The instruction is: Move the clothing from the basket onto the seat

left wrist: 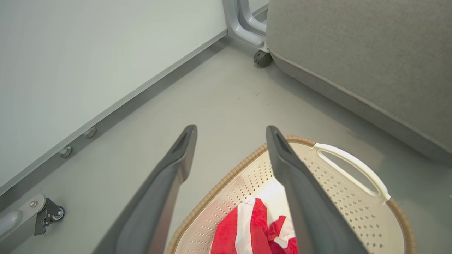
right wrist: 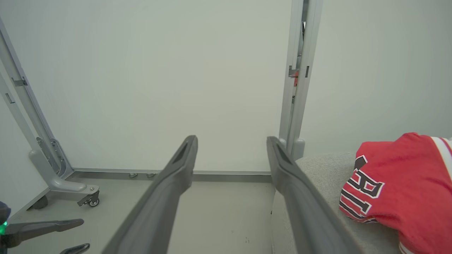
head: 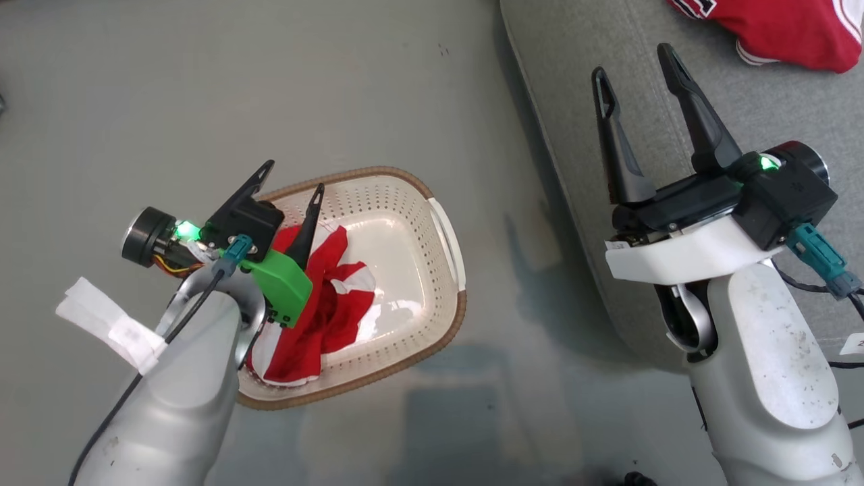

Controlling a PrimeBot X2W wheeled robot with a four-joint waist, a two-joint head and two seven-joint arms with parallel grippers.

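Over the basket's left side, the left gripper (head: 295,174) hangs spread and empty. Inside the cream perforated plastic basket (head: 405,202) with its brown woven rim lies 1 crumpled red-and-white garment (head: 331,290). Also spread and empty, the right gripper (head: 631,59) hovers over the grey fabric seat (head: 776,108), where 1 red garment (head: 783,27) bears black-and-white block lettering, folded and unreadable.

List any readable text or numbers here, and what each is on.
Red garment on the seat: black, white-edged block letters, folded and cropped; no word reads.
White tag by the right arm: cropped, unreadable.
White tape beside the left arm: faint marks, too blurred.
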